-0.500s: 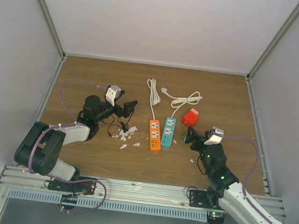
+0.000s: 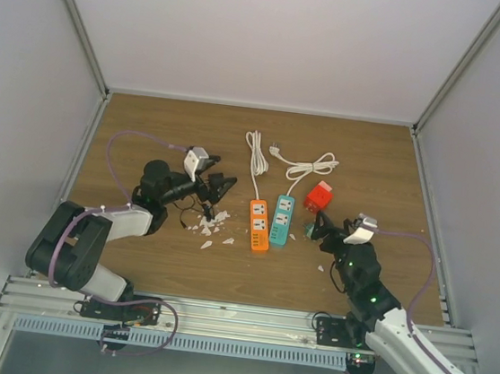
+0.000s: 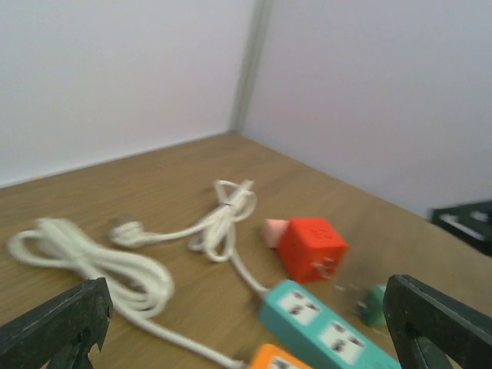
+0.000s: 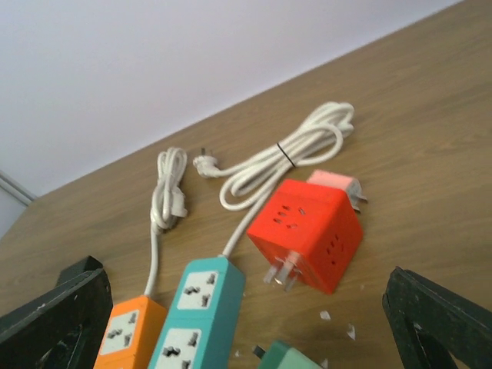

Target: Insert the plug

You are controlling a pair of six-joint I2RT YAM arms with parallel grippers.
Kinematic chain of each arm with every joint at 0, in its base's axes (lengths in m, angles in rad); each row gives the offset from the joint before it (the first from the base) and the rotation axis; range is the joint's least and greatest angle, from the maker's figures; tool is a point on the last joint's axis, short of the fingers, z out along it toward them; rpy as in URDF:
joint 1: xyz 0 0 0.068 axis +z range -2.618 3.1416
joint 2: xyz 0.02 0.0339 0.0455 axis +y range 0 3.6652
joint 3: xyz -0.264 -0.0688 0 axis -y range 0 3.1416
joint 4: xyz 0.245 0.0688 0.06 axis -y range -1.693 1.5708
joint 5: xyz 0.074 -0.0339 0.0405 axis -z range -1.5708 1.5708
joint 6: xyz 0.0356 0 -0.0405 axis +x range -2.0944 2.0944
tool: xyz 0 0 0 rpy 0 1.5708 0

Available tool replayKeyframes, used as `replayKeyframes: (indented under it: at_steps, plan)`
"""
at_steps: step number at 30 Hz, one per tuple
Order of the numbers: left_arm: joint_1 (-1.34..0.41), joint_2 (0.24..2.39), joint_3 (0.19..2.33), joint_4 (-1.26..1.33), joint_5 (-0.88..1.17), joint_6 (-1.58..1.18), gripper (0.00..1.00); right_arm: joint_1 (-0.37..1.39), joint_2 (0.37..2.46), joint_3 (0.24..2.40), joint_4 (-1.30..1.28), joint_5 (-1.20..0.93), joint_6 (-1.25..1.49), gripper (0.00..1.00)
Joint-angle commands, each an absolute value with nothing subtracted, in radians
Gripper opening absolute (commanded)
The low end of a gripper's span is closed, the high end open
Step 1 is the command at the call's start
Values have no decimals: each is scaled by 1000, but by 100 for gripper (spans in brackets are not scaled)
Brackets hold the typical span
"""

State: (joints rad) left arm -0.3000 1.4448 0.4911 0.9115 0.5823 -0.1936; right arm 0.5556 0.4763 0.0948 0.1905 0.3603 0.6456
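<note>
An orange power strip (image 2: 258, 224) and a teal power strip (image 2: 281, 219) lie side by side mid-table, their white cords (image 2: 256, 156) coiled behind. A red cube plug (image 2: 318, 196) lies right of them, prongs facing the teal strip in the right wrist view (image 4: 306, 232). A small green plug (image 2: 304, 236) lies by the teal strip's near end. My left gripper (image 2: 217, 186) is open and empty, left of the strips. My right gripper (image 2: 321, 226) is open and empty, just right of the green plug. The left wrist view is blurred and shows the cube (image 3: 311, 247) and teal strip (image 3: 323, 327).
White scraps (image 2: 209, 226) litter the wood between the left gripper and the orange strip. A pink adapter (image 4: 334, 183) sits behind the red cube. Grey walls enclose the table on three sides.
My left gripper has shifted slightly right toward the strips and its wrist has turned. My right gripper has barely moved.
</note>
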Motion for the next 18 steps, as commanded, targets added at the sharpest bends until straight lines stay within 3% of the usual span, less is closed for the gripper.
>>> replayKeyframes:
  at_steps: [1, 4, 11, 18]
  plan:
    - [-371, 1460, 529, 991, 837, -150, 99, 563, 490, 68, 122, 406, 712, 100]
    - [-448, 1389, 504, 942, 813, -36, 99, 563, 522, 72, 102, 372, 734, 99]
    - [-549, 1359, 553, 516, 1181, 413, 99, 572, 668, 103, 81, 370, 815, 100]
    - [-565, 1394, 606, 448, 1275, 469, 99, 633, 857, 110, 153, 436, 841, 100]
